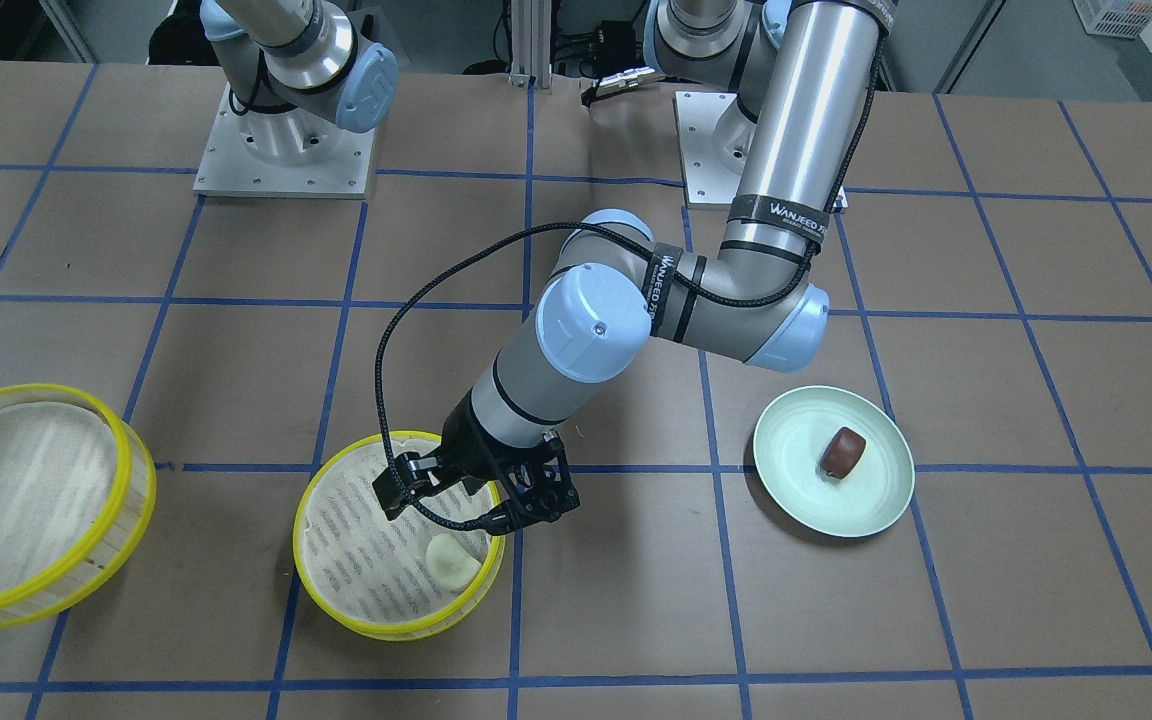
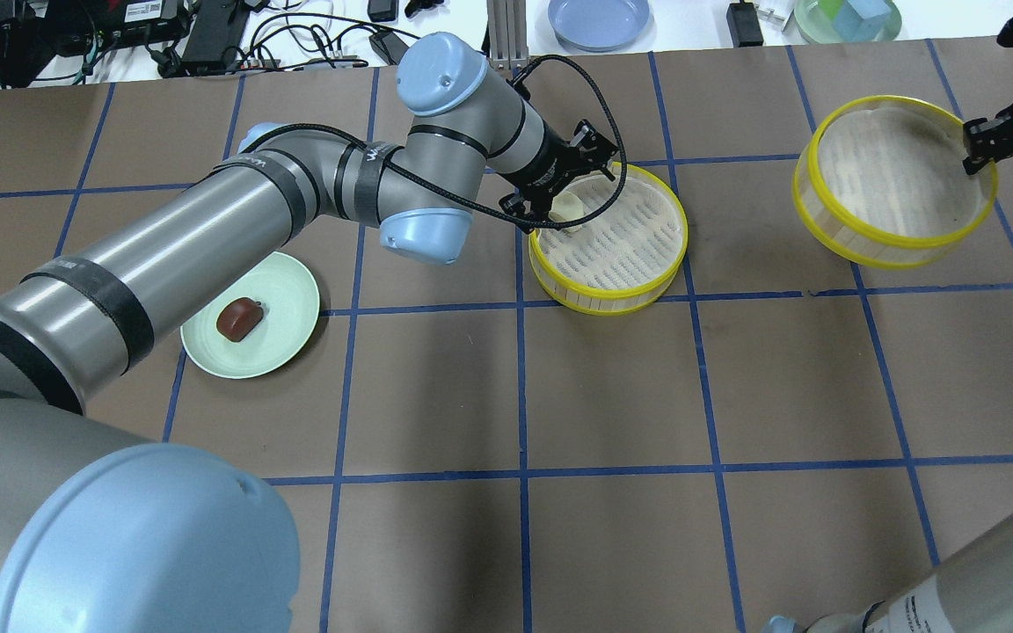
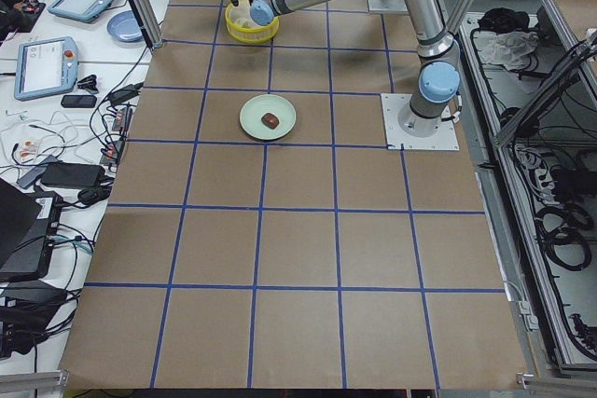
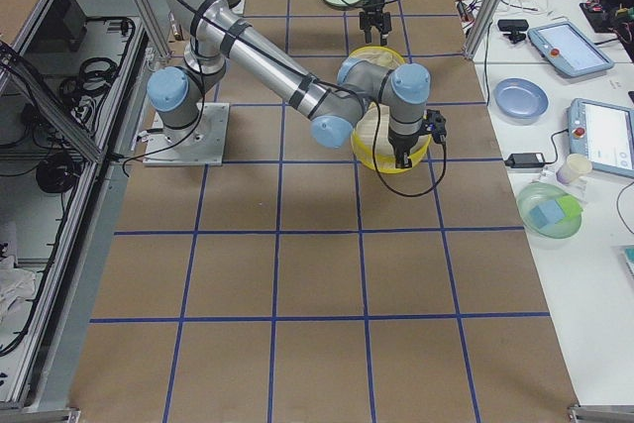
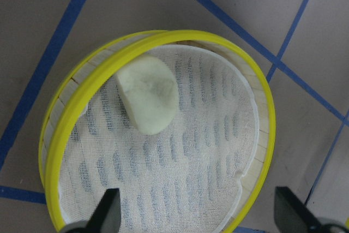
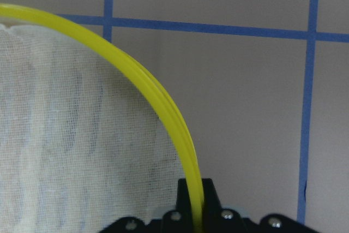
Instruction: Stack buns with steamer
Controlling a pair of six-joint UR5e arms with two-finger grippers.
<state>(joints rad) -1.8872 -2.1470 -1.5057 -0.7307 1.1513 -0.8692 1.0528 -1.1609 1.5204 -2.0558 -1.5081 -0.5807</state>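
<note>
While the left claw hangs over the robot-side part of one steamer tray, its jaws stand wide apart and hold nothing.

- Item 1, cream bun: lies on the white mesh floor of that tray, close to the yellow rim. In the left wrist view it sits ahead of the fingertips, not between them and touching neither.
- Item 2, second steamer tray: well apart from the first, toward the robot's right. It looks tilted, with one side raised.
- Item 3, right claw: clamped on the yellow rim of the second tray, one finger inside and one outside.
- Item 4, dark reddish-brown bun: rests on a mint-green plate on the brown gridded surface, well apart from both trays and both claws.
</note>
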